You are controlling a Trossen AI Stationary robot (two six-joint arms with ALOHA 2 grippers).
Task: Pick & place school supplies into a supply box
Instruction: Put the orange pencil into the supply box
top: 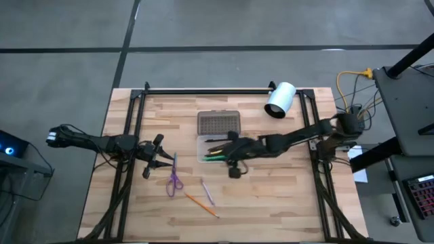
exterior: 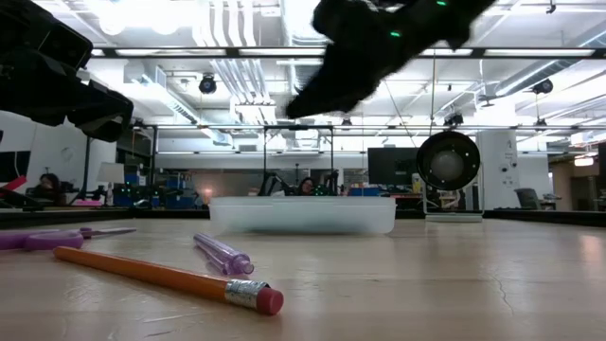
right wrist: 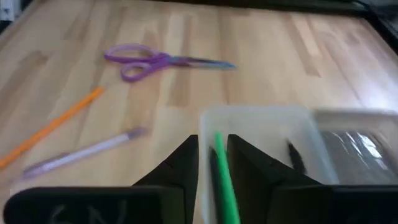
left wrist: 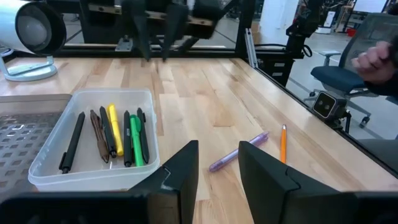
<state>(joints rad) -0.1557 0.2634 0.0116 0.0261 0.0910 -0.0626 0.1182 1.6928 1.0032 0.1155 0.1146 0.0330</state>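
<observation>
Your box (top: 217, 148) sits mid-table holding about 6 pens; scissors (top: 174, 180), pencil (top: 201, 204) and purple pen (top: 207, 192) remain outside. Right gripper (right wrist: 212, 158), narrowly parted, hovers above the box; left gripper (left wrist: 217, 171) waits, narrowly parted, empty.

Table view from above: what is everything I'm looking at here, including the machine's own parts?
table: one, light wood, under everything
supply box: one, clear, mid-table
lid: one, grey, lying open beside the box
pens in the box: about seven; black, brown, yellow, green
scissors: one pair, purple, on the table to the left of the box
pencil: one, orange, on the table near the scissors
purple pen: one, beside the pencil
white cylinder: one, far right of the table
person's hand: one, beyond the table
left gripper: open, empty, by the scissors
right gripper: open, over the box
</observation>
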